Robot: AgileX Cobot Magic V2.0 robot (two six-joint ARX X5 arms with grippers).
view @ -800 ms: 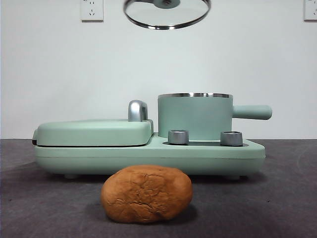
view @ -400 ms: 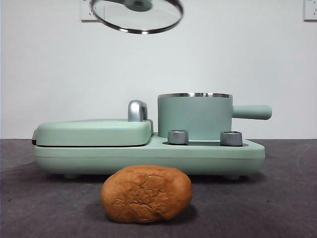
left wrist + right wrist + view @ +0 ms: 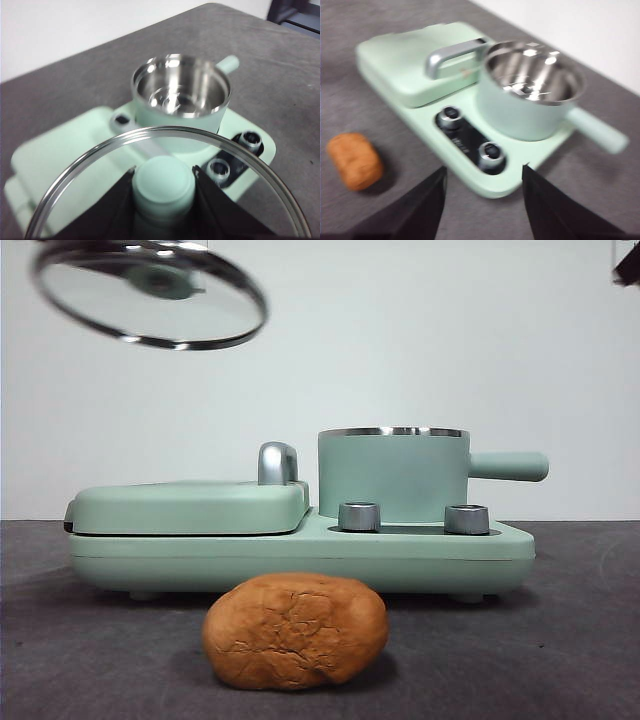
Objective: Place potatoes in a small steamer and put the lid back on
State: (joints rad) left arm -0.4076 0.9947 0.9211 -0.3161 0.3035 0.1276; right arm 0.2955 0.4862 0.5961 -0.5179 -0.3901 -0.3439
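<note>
Left gripper (image 3: 163, 187) has its jaws pinched on the mint knob of the lid (image 3: 150, 295), one jaw on each side of the knob, glass disc hanging below them. In the front view the lid sits high and tilted, off above the flat griddle cover (image 3: 190, 507), well clear of the small steamer (image 3: 393, 475). Likely reason: keeps the pot mouth open so the load can go in from above without a collision.

Right gripper (image 3: 484, 195) hovers with jaws partly open, nothing between them. Ahead of its jaws: the control knobs (image 3: 470, 132) and the steamer; the potato (image 3: 355, 160) lies off beyond one jaw, well apart. My read is it's lining up for the pick, not there yet.

Potato (image 3: 296, 630) rests on the dark table (image 3: 580, 640) in front of the appliance base (image 3: 300, 558), untouched. Oval, orange-brown, cracked crusty skin, looks like a bread roll. Probably firm enough for a side pinch, but the rounded shape could roll under uneven contact.

Steamer: mint body, steel rim, straight side handle, shiny empty steel interior visible in both wrist views.
</note>
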